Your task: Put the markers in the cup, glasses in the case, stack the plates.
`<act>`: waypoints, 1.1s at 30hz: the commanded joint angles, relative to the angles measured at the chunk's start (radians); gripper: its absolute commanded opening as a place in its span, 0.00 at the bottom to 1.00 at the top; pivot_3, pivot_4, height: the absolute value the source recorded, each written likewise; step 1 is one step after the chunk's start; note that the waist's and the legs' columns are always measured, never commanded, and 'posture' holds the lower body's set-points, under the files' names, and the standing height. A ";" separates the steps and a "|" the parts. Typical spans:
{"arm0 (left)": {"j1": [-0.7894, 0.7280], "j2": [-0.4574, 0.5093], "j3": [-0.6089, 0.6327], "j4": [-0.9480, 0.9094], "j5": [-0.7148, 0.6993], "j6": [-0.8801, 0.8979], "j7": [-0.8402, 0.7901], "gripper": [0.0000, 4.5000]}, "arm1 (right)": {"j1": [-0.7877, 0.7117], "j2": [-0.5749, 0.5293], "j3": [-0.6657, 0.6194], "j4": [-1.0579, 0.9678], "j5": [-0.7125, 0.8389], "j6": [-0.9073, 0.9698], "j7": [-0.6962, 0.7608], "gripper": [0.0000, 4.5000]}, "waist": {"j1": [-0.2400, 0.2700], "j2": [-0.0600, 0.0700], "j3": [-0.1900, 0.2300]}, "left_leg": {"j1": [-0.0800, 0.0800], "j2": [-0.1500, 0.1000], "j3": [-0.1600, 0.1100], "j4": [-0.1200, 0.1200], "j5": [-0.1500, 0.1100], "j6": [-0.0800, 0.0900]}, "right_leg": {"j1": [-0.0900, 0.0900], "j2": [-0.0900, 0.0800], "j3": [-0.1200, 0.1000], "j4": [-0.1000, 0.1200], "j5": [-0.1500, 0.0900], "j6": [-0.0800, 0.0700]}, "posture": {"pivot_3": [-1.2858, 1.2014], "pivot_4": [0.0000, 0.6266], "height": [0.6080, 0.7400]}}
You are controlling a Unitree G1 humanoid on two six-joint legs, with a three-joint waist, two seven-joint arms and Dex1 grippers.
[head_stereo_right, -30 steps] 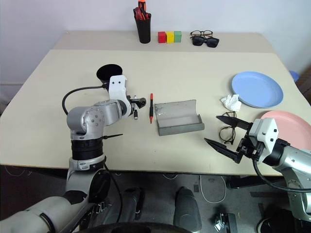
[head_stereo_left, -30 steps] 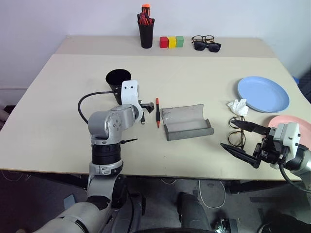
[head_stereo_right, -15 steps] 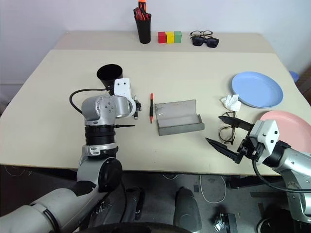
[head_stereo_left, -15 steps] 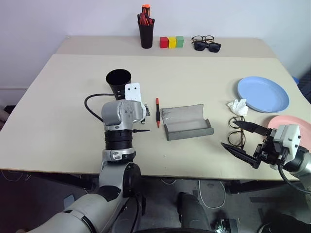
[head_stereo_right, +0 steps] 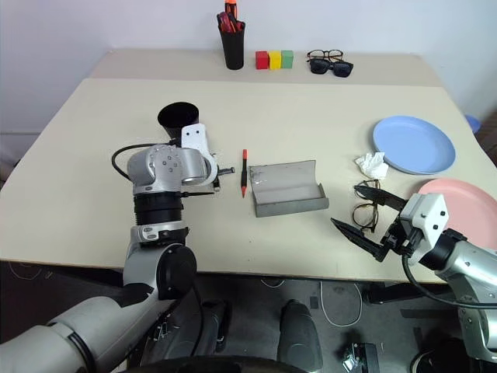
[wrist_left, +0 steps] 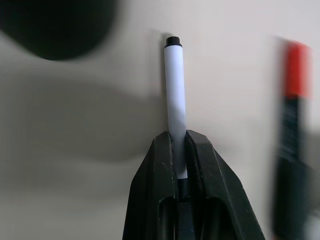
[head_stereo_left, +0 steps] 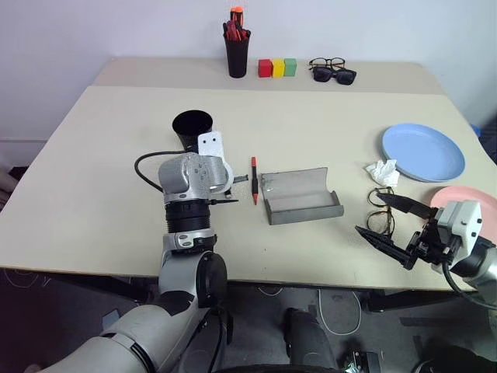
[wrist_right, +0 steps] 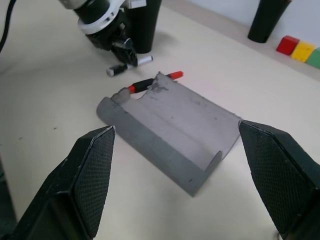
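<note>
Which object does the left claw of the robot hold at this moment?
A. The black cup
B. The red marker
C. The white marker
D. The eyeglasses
C. In the left wrist view, the left claw is shut on the white marker, whose body sticks out from between the fingers, while the red marker lies free on the table beside it.

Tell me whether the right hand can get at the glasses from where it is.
Probably yes. The right hand is open beside the glasses near the table's front edge, with nothing between them; the crumpled tissue lies beyond.
</note>
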State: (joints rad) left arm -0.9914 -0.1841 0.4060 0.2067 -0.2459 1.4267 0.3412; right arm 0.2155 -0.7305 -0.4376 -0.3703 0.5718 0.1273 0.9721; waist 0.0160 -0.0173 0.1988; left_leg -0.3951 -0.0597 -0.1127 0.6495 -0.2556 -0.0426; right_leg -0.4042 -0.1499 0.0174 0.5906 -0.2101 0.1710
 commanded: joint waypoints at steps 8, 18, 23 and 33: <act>0.033 0.170 -0.479 -0.280 0.072 -0.539 -0.358 0.01 | -0.074 -0.006 0.002 0.008 -0.001 0.019 -0.031 0.89 | -0.005 0.001 0.000 | 0.000 0.001 0.001 -0.002 0.000 -0.001 | -0.003 0.001 0.001 0.002 0.002 -0.004 | 0.52 0.24 0.99; 0.147 0.312 -0.487 -0.105 0.360 -1.334 -0.206 0.01 | -0.135 0.013 0.043 0.026 -0.020 0.018 -0.058 0.89 | -0.003 0.001 -0.001 | 0.002 0.001 0.001 -0.002 0.001 -0.001 | -0.001 0.000 0.002 0.001 0.003 -0.005 | 0.52 0.24 0.99; 0.153 0.353 -0.442 0.033 0.423 -1.446 -0.106 0.01 | -0.144 0.021 0.061 0.027 -0.022 0.016 -0.065 0.89 | 0.001 0.001 0.000 | 0.001 0.000 0.000 -0.001 0.001 0.000 | -0.001 0.000 0.001 0.002 0.003 -0.005 | 0.52 0.24 0.99; 0.137 0.336 -0.401 0.199 0.422 -1.493 -0.055 0.01 | -0.157 0.019 0.065 0.041 -0.021 0.013 -0.059 0.89 | -0.002 0.001 0.000 | 0.002 0.000 0.000 -0.001 0.001 0.000 | 0.000 0.000 0.001 0.003 0.003 -0.004 | 0.52 0.24 0.99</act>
State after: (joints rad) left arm -0.8311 0.1564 -0.0090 0.4174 0.1825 -0.0386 0.2847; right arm 0.0688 -0.7122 -0.3587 -0.3244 0.5421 0.1539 0.9105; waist 0.0141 -0.0164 0.1983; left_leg -0.3933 -0.0596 -0.1131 0.6489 -0.2547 -0.0430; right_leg -0.4047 -0.1496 0.0186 0.5939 -0.2066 0.1671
